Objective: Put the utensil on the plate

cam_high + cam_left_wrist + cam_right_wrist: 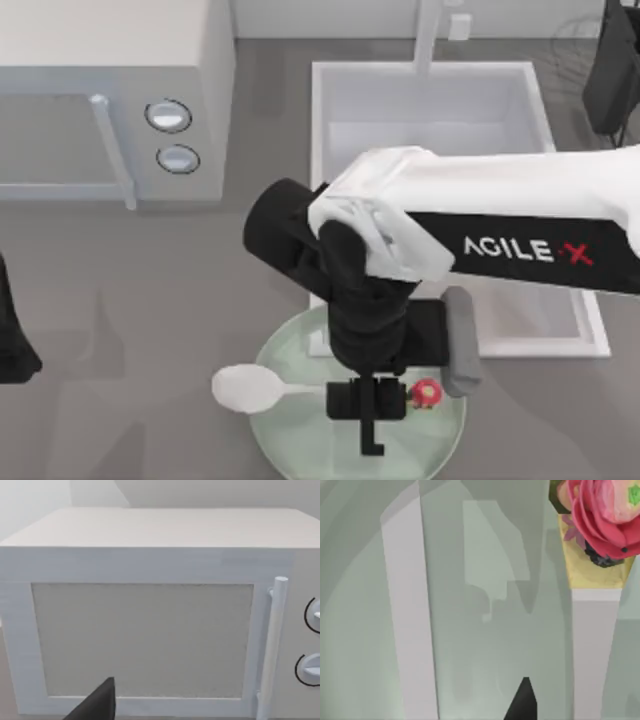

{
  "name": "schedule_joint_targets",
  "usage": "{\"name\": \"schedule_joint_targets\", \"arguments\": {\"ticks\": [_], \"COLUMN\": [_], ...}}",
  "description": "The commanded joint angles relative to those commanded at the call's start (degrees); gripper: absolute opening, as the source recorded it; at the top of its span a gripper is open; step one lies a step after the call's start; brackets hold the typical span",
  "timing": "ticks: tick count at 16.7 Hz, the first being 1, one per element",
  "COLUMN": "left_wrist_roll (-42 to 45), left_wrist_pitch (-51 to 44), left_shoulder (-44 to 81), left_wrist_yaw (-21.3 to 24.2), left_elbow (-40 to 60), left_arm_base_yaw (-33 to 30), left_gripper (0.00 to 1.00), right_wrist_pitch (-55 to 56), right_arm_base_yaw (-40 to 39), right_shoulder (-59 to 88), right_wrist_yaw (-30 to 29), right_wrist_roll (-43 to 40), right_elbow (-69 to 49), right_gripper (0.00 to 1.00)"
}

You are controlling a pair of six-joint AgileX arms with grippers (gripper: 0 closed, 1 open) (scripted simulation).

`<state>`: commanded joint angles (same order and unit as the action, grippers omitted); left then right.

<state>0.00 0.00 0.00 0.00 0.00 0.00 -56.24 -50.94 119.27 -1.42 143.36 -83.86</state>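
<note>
Right arm reaches in from the top view's right across the sink basin (520, 80), its wrist bent down over the plate (290, 440); the right gripper (372, 415) hangs directly above the spoon (250, 387), over the handle just beside the red-and-yellow ornament (428, 392); whether its fingers are spread or pressed together cannot be told, nor whether they touch the handle. The spoon lies flat and crosswise on the plate, handle running left to right in the top view; its oval bowl sticks out over the plate's left rim, the ornament end sits inside the right part of the plate. The plate is pale green and glassy, on the grey tabletop (130, 300) near the front edge, touching or just overlapping the front rim of the basin as seen from above. Right wrist view: the green plate surface (365, 630) up close, the white handle (595, 655) ending in a yellow collar and a pink-red flower-shaped ornament (605, 515), one dark fingertip (522, 702) just beside the handle. Left arm parked at the top view's left edge, dark gripper body (12, 340) partly in frame; left wrist view faces the white microwave (150, 630), door shut, with a dark fingertip (100, 705) in the foreground; finger state there cannot be told.
</note>
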Motion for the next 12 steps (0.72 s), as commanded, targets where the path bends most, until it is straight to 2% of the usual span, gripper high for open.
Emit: {"name": "schedule_joint_targets", "arguments": {"ticks": [7, 12], "left_wrist_roll": [0.00, 0.00], "left_wrist_pitch": [0.00, 0.00], "left_shoulder": [0.00, 0.00], "left_wrist_yaw": [0.00, 0.00], "left_elbow": [0.00, 0.00], "left_arm_base_yaw": [0.00, 0.00], "left_gripper": [1.00, 1.00], "right_wrist_pitch": [0.00, 0.00], "right_arm_base_yaw": [0.00, 0.00], "right_shoulder": [0.00, 0.00], "right_wrist_yaw": [0.00, 0.00], "right_wrist_roll": [0.00, 0.00], "right_elbow": [0.00, 0.00], "right_gripper": [0.98, 1.00]}}
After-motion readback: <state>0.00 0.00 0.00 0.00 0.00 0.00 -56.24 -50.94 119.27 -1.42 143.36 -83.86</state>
